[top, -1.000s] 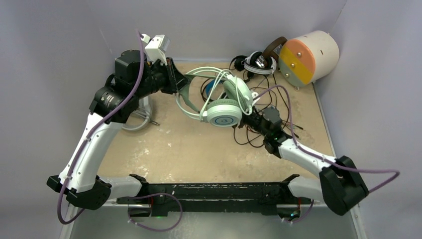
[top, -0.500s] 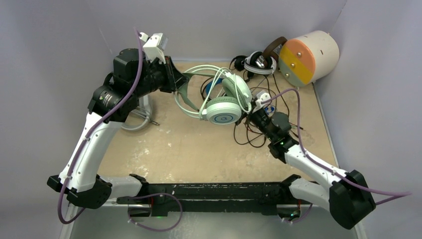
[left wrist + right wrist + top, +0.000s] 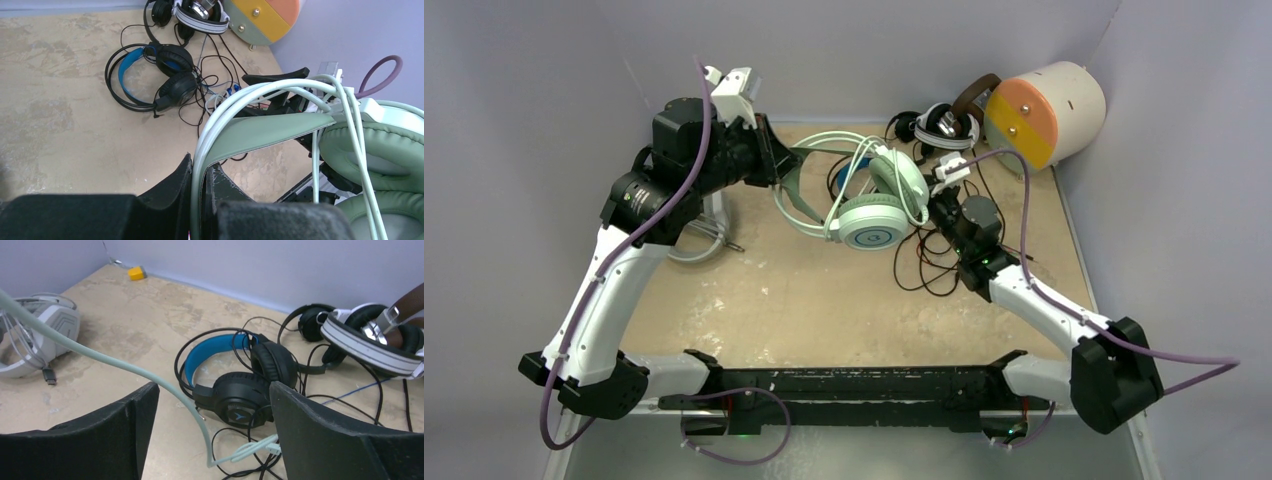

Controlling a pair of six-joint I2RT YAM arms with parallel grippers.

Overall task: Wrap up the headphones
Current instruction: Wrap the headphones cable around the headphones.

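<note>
One mint-green headset (image 3: 872,220) clamped in left fingers (image 3: 167,192), right fingers (image 3: 115,430) spread apart, black headset (image 3: 240,397), emblem (image 3: 235,415) unreadable

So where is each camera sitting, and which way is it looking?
Top camera: high behind the robot, looking down at the table; the left arm and right arm show.
Left wrist camera: on the left arm, looking along the left gripper, shut on the green headphones.
Right wrist camera: on the right arm, looking out through the open right gripper at the black-and-blue headphones.
Both wrist cameras share the black-and-blue headphones.
</note>
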